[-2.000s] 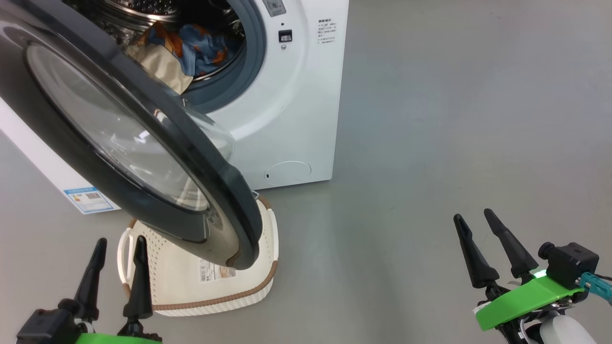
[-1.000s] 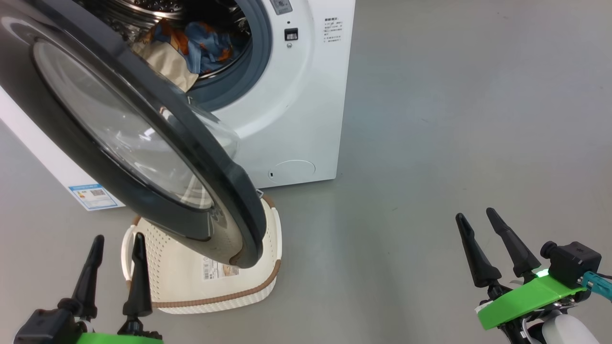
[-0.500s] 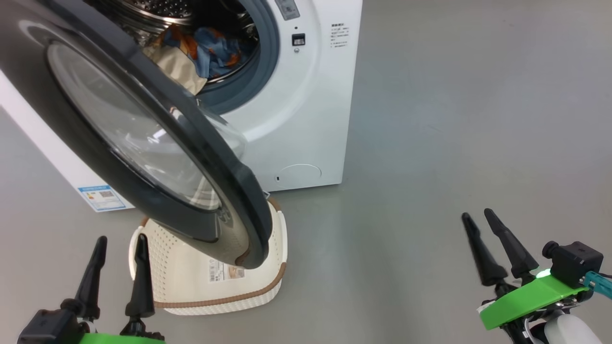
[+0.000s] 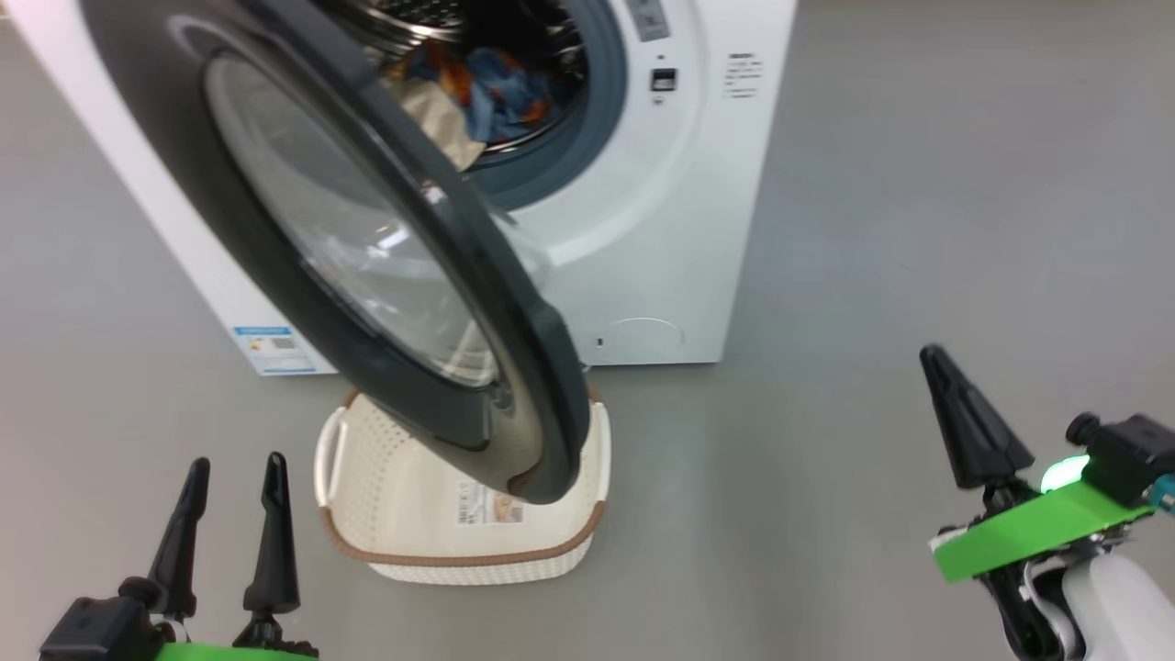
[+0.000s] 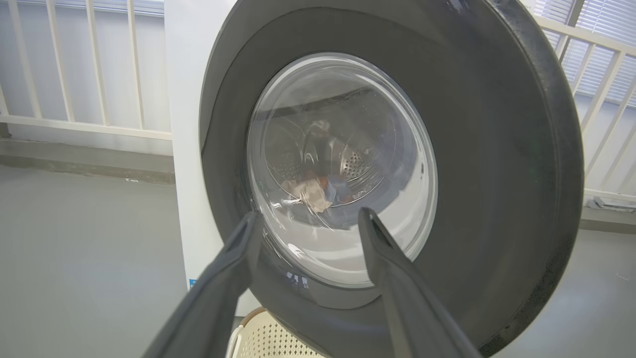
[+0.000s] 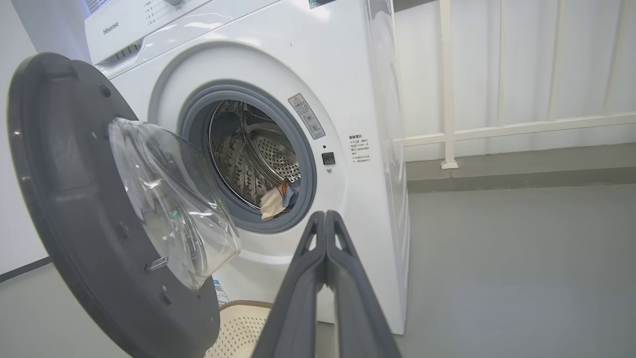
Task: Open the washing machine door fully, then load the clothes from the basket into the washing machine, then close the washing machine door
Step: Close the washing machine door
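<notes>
The white washing machine stands ahead, its black-rimmed door swung wide open over the cream basket. Blue, orange and beige clothes lie in the steel drum; only a label sticker shows on the basket floor. My left gripper is open at the lower left, short of the basket and touching nothing. In the left wrist view its fingers frame the door glass. My right gripper is shut on nothing at the lower right, well clear of the machine. The right wrist view has the door's inner side, the drum and the clothes.
Grey floor spreads open to the right of the machine. A white railing and wall run behind it. The open door overhangs the basket's far half. A blue energy sticker marks the machine's left side.
My right gripper has shut, its two fingers coming together. The head camera has shifted, so the machine and basket sit further right in the picture. The left gripper stays open.
</notes>
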Controlling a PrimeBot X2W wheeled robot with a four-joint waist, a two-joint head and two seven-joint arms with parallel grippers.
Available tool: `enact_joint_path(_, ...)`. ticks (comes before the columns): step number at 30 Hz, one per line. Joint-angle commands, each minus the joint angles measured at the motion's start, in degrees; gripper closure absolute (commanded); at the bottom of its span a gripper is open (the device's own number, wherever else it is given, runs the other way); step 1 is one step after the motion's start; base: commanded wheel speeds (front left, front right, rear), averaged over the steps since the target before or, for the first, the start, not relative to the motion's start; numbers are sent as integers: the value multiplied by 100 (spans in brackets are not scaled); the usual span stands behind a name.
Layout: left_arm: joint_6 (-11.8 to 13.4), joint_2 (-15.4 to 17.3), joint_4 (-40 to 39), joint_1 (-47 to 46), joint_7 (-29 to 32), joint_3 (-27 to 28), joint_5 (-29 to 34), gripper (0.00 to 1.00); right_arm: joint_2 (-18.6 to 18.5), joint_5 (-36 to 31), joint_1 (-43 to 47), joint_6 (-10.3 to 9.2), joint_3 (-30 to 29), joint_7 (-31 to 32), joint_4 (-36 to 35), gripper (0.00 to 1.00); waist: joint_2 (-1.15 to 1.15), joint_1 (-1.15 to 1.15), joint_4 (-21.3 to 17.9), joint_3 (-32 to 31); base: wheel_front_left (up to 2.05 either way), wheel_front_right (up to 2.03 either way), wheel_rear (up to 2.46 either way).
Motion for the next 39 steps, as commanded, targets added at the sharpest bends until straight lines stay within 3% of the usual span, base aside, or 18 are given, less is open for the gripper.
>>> enact_joint_path(1,-17,44,-114,-10,-53,162,-41,0,-68,42,-219,9,39,-27,-229,100,0,0,271,-48,0,0,0)
enact_joint_path(16,-17,32,-26,103,-53,74,-113,0,36,195,-683,9,280,-27,-1123,100,0,0,1291,-240,0,0,0)
enact_joint_path(26,-17,54,55,92,-53,-31,-168,0,129,137,-860,9,833,-27,-1971,100,0,0,1574,-297,0,0,0)
enact_joint_path(32,-17,40,71,103,-53,-70,-193,0,44,127,-958,9,1519,-27,-1904,100,0,0,1749,-285,0,0,0)
enact_joint_path(39,-17,21,68,82,-53,-77,-216,0,-133,-1,-1104,9,2287,-27,-1258,100,0,0,1919,-180,0,0,0)
